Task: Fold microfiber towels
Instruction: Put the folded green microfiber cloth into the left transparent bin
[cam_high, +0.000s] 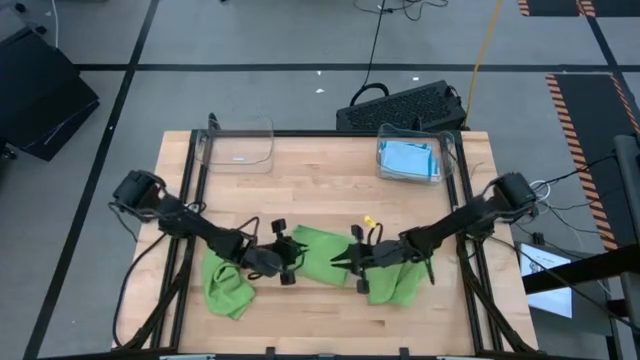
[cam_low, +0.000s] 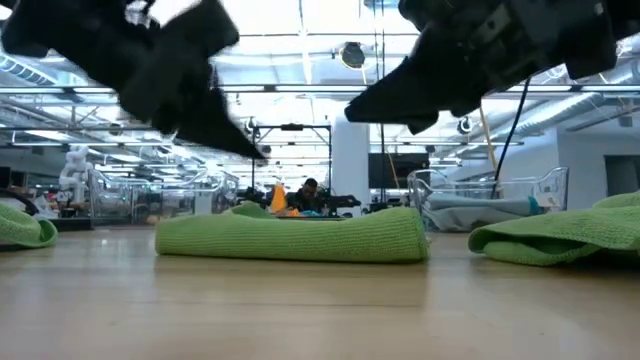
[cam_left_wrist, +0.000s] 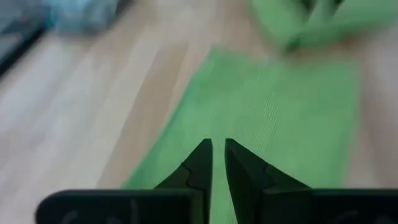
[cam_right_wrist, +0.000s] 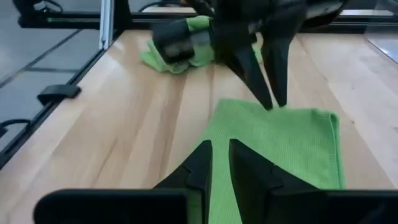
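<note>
Green towel (cam_high: 318, 250) lies flat mid-bench (cam_high: 330, 185). Left end effector (cam_high: 291, 252) and right end effector (cam_high: 345, 262), fingers nearly closed, hover over opposite ends, holding nothing, apparently placed to pinch edges for folding.

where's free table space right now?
Bare wood between the empty bin and the blue-towel bin, and along the front edge below the green towel. Crowded mid-table: left gripper, right gripper, crumpled towels either side.

- Towel (cam_high: 318, 252) lies flat on the table (cam_high: 320, 180), between the two sets of jaws.
- Crumpled towels (cam_high: 228, 285) lie behind each.
- Bins (cam_high: 238, 145) well beyond.
</note>
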